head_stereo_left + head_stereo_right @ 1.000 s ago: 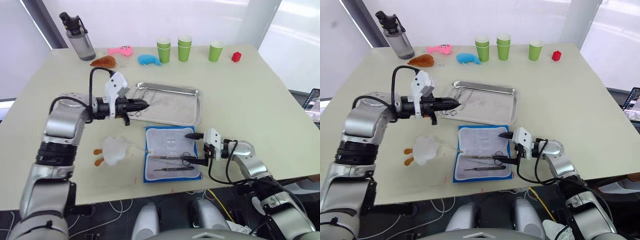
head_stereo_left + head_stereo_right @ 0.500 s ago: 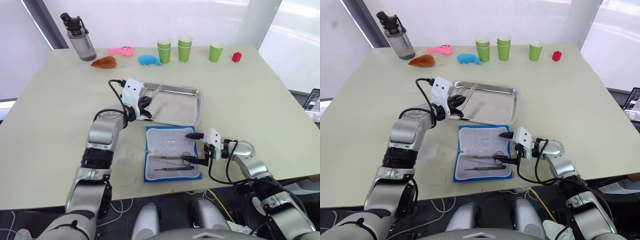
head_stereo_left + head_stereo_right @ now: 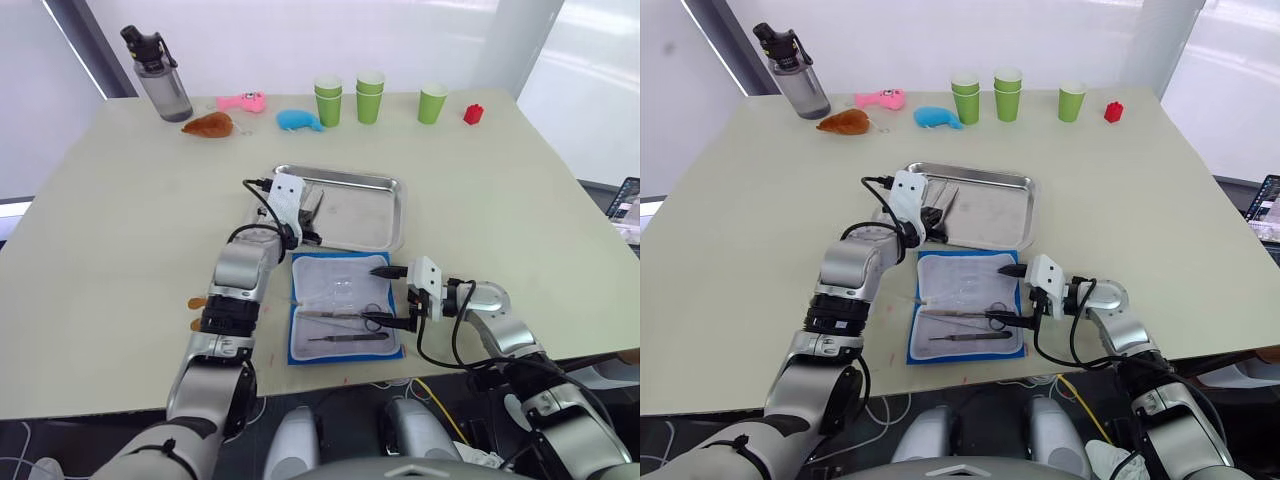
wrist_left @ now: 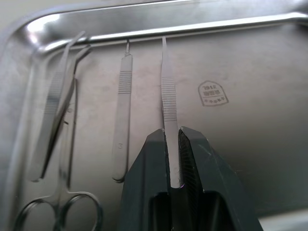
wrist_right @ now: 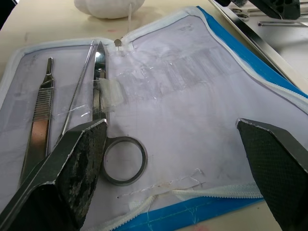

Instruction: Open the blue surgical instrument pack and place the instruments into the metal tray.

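Left wrist view: tweezers brought over the metal tray (image 4: pixel 269 159)

Swung in from the side, left hand (image 4: pixel 172 144) now pinching thin tweezers (image 4: pixel 168 91) low over tray, beside other instruments (image 4: pixel 122 115) (room to drop). Right hand (image 5: pixel 168 144) spread wide by open blue surgical instrument pack (image 3: pixel 345 305); scissors (image 5: pixel 103 120) left inside, near surface (image 3: pixel 120 200) edge.

My bench (image 3: pixel 520 190) was pale beige. On it lay the metal tray (image 3: pixel 385 215), the opened blue surgical instrument pack (image 3: pixel 345 350) just in front of it, and along the far edge a bottle (image 3: pixel 158 75), toys and green cups (image 3: pixel 369 98).
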### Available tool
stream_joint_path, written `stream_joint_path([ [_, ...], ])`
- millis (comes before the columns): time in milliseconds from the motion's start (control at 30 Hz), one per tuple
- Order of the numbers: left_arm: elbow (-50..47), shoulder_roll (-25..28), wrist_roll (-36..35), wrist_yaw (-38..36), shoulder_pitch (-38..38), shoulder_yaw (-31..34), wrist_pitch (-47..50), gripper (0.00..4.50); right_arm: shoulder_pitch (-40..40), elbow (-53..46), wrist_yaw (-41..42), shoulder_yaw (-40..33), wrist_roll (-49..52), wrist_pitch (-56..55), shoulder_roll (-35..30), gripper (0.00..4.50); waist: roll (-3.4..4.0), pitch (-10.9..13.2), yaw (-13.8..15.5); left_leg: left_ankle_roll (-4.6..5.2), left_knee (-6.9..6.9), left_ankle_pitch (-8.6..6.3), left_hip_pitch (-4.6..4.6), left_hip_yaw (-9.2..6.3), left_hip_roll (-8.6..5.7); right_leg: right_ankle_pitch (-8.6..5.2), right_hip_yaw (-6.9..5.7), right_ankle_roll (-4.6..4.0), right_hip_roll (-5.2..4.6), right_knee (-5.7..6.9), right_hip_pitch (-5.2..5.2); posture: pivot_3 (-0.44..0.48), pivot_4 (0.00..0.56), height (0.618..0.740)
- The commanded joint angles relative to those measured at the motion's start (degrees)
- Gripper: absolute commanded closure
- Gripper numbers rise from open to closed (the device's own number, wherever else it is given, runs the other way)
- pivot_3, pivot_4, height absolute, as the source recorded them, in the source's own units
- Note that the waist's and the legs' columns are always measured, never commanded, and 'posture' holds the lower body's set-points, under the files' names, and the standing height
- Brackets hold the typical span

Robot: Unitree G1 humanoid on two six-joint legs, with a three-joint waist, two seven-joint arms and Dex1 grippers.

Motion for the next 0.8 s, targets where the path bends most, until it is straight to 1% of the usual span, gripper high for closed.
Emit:
stream_joint_path([
  [33, -0.81, 0.01, 0.51, 0.82, -1.31, 0.48, 0.72, 4.39, 3.59, 7.04, -1.3, 3.1, -5.49, 2.97, -1.14, 0.0, 0.0, 0.0, 0.0, 0.0, 0.0, 0.0, 0.0, 0.0, 0.0, 0.0, 0.0, 0.0, 0.0, 0.0, 0.0, 0.0, 0.15, 0.734],
  [367, -0.61, 0.0, 0.06, 2.63, -1.33, 1.73, 1.43, 4.39, 3.73, 7.01, -1.44, 3.12, -5.51, 2.9, -1.08, 0.0, 0.0, 0.0, 0.0, 0.0, 0.0, 0.0, 0.0, -0.02, 0.0, 0.0, -0.01, 0.0, 0.0, 0.0, 0.01, 0.0, 0.15, 0.734],
  [600, -0.32, -1.07, -0.91, 3.72, -1.38, 3.63, 3.22, 4.39, 3.65, 7.17, -1.47, 3.05, -5.45, 2.89, -1.03, 0.0, 0.0, 0.0, 0.0, 0.0, 0.0, 0.0, 0.0, -0.03, 0.0, 0.0, -0.03, 0.0, 0.0, 0.0, 0.01, 0.0, 0.15, 0.734],
  [633, -0.47, -1.09, -1.03, 3.72, -1.35, 3.8, 3.41, 3.58, 3.71, 7.11, -1.48, 3.05, -5.44, 2.91, -1.03, 0.0, 0.0, 0.0, 0.0, -0.01, 0.0, 0.0, 0.0, -0.03, 0.0, 0.0, -0.03, 0.0, 0.0, 0.0, 0.01, 0.0, 0.15, 0.734],
  [667, -0.66, -1.1, -1.14, 3.75, -1.32, 3.93, 3.44, 2.92, 3.76, 7.08, -1.49, 3.06, -5.43, 2.94, -1.02, 0.0, 0.0, 0.0, 0.0, 0.0, 0.0, 0.0, 0.0, -0.03, 0.0, 0.0, -0.03, 0.0, 0.0, 0.0, 0.01, 0.0, 0.15, 0.734],
  [733, -0.95, -1.13, -1.44, 3.76, -1.3, 4.2, 3.52, 2.65, 3.79, 7.07, -1.49, 3.06, -5.42, 2.95, -1.01, 0.0, 0.0, 0.0, 0.0, -0.01, 0.0, 0.0, 0.0, -0.04, 0.0, 0.0, -0.03, 0.0, 0.0, 0.0, 0.01, 0.0, 0.15, 0.734],
  [767, -1.12, -1.12, -1.62, 3.7, -1.27, 4.35, 3.55, 2.37, 3.78, 7.06, -1.49, 3.06, -5.42, 2.96, -1.0, 0.0, 0.0, 0.0, -0.01, -0.01, 0.0, 0.0, 0.0, -0.04, 0.0, 0.0, -0.03, 0.0, 0.0, 0.0, 0.01, 0.0, 0.15, 0.734],
  [800, -1.27, -1.07, -1.7, 3.63, -1.23, 4.4, 3.5, 1.83, 3.78, 7.07, -1.5, 3.06, -5.41, 2.95, -0.98, 0.0, 0.0, 0.0, 0.0, -0.01, 0.0, 0.0, 0.0, -0.04, 0.0, 0.0, -0.03, 0.0, 0.0, 0.0, 0.01, 0.0, 0.15, 0.734],
])
